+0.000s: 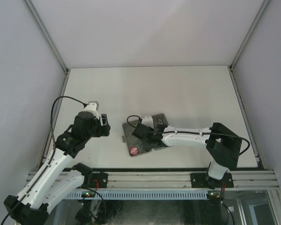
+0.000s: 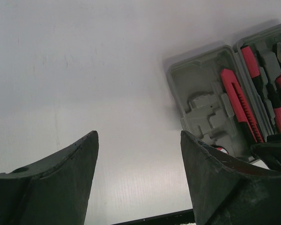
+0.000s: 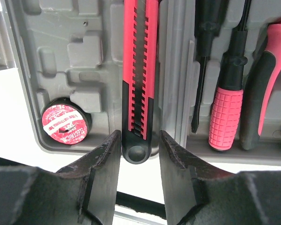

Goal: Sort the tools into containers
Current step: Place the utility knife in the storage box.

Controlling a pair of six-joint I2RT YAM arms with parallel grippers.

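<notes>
The grey case (image 1: pixel 127 130) lies open in the middle of the table, with tools in its recesses. In the right wrist view a slim red-and-black stick tool (image 3: pixel 139 70) lies along the case (image 3: pixel 61 42) beside the hinge. Its rounded black end pokes over the case's rim between the fingers of my right gripper (image 3: pixel 139 134). The jaws stand slightly apart from it, with a gap on the right side. A red-handled screwdriver (image 3: pixel 227 108) and red-handled pliers (image 3: pixel 267 70) lie in the other half. My left gripper (image 2: pixel 139 136) is open over bare table, left of the case (image 2: pixel 201 93).
A black ring of tape with a red label (image 3: pixel 64 124) sits in a round recess at the case's near corner. White walls close in the table on three sides. The arms' mounting rail (image 1: pixel 150 179) runs along the near edge.
</notes>
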